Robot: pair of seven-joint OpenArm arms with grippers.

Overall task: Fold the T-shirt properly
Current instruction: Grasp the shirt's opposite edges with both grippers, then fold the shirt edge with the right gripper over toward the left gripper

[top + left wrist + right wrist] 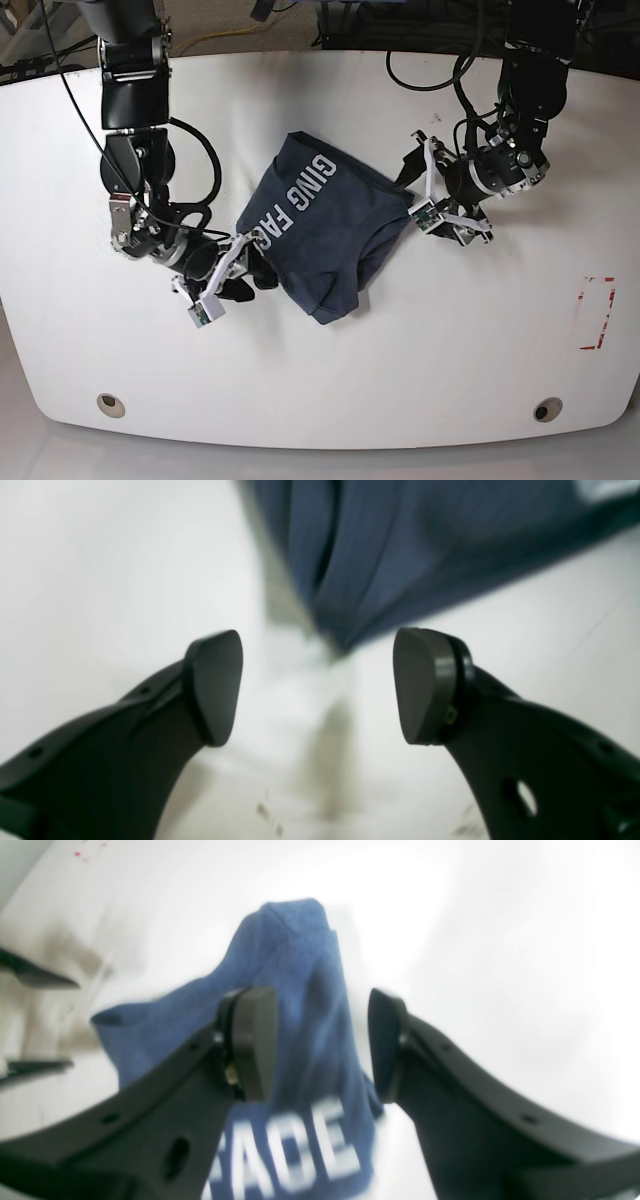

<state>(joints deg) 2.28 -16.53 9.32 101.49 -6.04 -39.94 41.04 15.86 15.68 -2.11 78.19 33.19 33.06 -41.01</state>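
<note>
Lying crumpled on the desk (330, 370), the soft, limp T-shirt (325, 225) wants gripping at its edges; left tool (317, 685) released, right tool (322, 1045) parted astride a fabric ridge, not clamped

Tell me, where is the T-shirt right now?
In the base view the T-shirt lies crumpled near the middle of the white table, between the two arms, with the right gripper at its lettered edge.

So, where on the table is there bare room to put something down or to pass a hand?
The front strip of the table is bare, between the T-shirt and the near edge. The back strip above the shirt is bare too, and so is the corner by the red mark. The middle is crowded: the right tool and the left tool flank the shirt.
</note>
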